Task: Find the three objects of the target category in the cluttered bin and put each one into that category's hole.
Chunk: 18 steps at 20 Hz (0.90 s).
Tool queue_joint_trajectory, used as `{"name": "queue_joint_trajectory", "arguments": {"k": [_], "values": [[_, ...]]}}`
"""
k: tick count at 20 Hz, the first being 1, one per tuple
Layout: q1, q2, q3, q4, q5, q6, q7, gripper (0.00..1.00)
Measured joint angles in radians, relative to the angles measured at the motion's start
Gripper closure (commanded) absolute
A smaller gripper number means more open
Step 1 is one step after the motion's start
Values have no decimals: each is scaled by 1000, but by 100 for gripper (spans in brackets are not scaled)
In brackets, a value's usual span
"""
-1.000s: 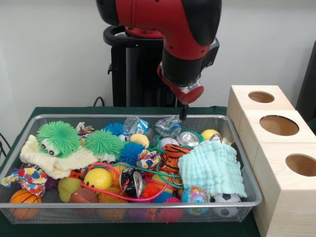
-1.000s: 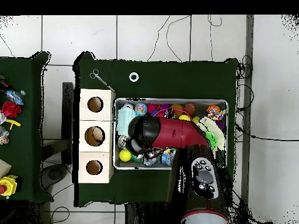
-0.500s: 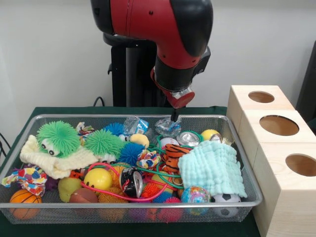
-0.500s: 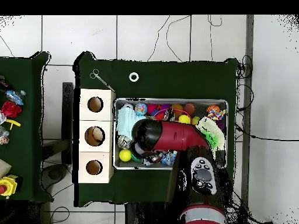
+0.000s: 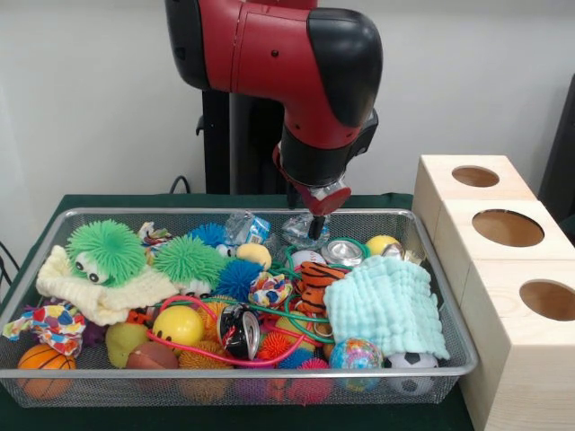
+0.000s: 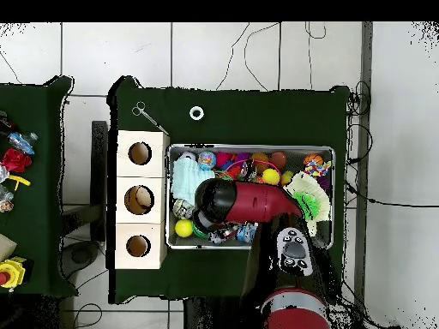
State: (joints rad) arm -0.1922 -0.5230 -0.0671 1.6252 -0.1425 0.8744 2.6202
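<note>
The wire mesh bin [image 5: 135, 214] is full of toys, balls, cloths and cans; it also shows in the overhead view [image 6: 254, 146]. My gripper [image 5: 313, 226] hangs at the bin's far side, its tip right over a crumpled clear plastic wrapper [image 5: 299, 232]. A silver can [image 5: 343, 252] lies just right of it, and a crushed bottle with a blue label [image 5: 247, 227] lies to its left. A black and red can [image 5: 239, 330] lies near the front. In the overhead view the red arm [image 6: 249, 201] hides the gripper.
Three pale wooden boxes with round holes [image 5: 475, 176] [image 5: 508, 227] [image 5: 547, 299] stand right of the bin. A mint cloth [image 5: 388, 305], green spiky toys [image 5: 106, 251] and a tiger toy [image 5: 319, 283] lie in it. A side table [image 6: 13, 158] holds more toys.
The arm has swung left in the front view and come down. The gripper tip has dropped from above the far rim to just over the crumpled plastic.
</note>
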Motion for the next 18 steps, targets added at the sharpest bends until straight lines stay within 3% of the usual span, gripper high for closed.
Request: {"name": "queue_joint_trajectory", "arguments": {"k": [18], "values": [[-2, 6, -4, 11, 0, -79, 0, 0]]}}
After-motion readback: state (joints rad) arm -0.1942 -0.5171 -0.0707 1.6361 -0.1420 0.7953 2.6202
